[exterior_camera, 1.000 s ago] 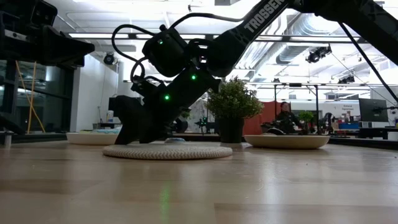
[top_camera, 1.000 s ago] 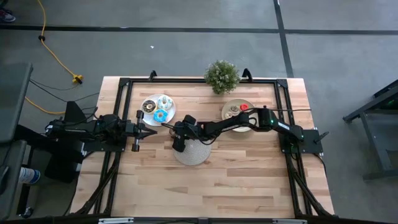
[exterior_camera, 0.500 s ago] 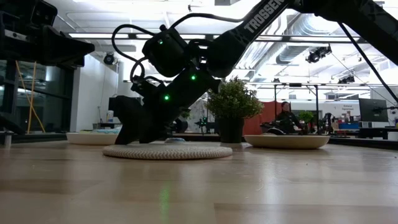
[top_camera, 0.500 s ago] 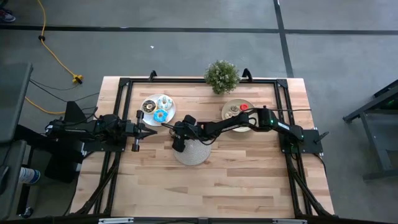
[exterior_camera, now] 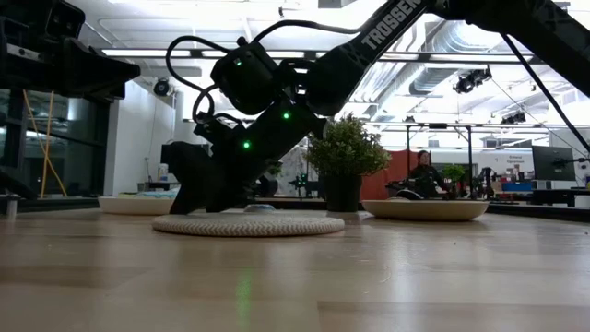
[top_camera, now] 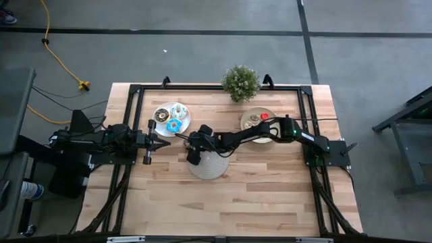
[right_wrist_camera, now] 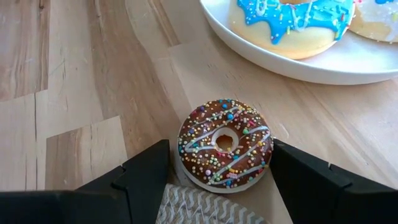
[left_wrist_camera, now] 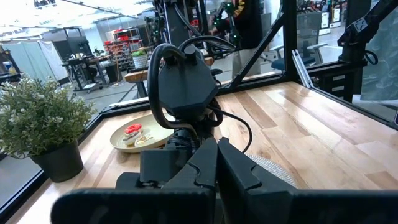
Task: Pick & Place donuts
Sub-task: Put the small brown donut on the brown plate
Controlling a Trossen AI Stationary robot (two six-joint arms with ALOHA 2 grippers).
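Low, right end effector (right_wrist_camera: pixel 217 174) astride brown donut (right_wrist_camera: pixel 225 144)

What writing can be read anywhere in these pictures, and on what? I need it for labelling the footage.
"TROSSEN": white letters on the right arm's dark link, low view; the end of the word runs out of the picture's top edge.
Signs and screens in the room behind the table: too small to read.
Donuts, plates, mat and plant: no writing to be seen.
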